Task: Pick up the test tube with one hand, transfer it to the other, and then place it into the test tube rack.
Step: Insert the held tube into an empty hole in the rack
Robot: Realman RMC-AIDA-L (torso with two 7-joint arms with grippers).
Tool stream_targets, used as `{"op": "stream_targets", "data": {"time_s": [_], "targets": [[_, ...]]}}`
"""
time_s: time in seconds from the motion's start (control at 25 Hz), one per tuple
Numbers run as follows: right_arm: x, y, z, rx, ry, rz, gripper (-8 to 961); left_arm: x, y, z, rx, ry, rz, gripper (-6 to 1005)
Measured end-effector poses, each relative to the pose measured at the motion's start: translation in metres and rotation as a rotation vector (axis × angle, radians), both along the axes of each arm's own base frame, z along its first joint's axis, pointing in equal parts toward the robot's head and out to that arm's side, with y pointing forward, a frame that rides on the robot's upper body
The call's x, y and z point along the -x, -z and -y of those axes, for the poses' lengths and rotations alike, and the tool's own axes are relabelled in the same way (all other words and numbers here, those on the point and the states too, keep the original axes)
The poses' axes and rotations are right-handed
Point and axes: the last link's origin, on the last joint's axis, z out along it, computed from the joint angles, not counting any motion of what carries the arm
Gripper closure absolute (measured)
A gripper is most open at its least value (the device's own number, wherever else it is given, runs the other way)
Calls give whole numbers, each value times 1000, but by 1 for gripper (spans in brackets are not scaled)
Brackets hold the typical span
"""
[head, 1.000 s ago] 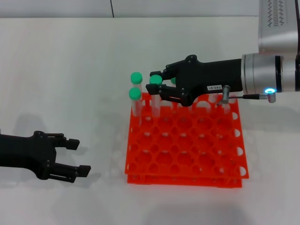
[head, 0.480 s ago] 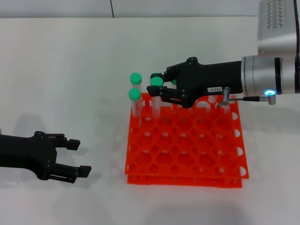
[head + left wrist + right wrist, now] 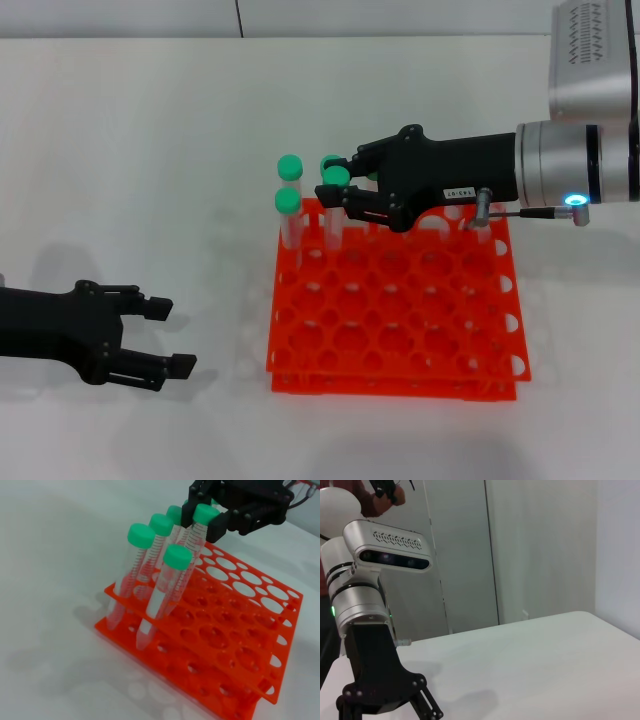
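The orange-red test tube rack [image 3: 392, 386] lies in the middle of the white table. My right gripper [image 3: 332, 177], the one with the white label, reaches over the rack's far left corner and is shut on the green cap of the test tube [image 3: 337, 178]. The left wrist view shows that test tube [image 3: 192, 542] tilted, its lower end down in a hole of the rack [image 3: 200, 646], with the right gripper [image 3: 204, 516] clamping the cap. My left gripper [image 3: 168, 337] hangs open, holding nothing, low over the table well left of the rack.
Several other green-capped tubes [image 3: 289, 202] stand in the rack's far left holes, close beside the held one. In the left wrist view these tubes [image 3: 141, 536] lean together. The right wrist view shows the left arm's silver wrist [image 3: 360, 605] and a wall.
My right gripper has sunk a little with the tube toward the rack. The left arm has stayed in place.
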Motion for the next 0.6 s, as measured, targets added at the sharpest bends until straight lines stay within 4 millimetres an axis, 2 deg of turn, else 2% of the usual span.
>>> {"op": "stream_targets", "data": {"time_s": [0.6], "targets": [[0, 0, 0, 0, 1, 1, 686, 0, 3, 1, 7, 6, 8, 120]]}}
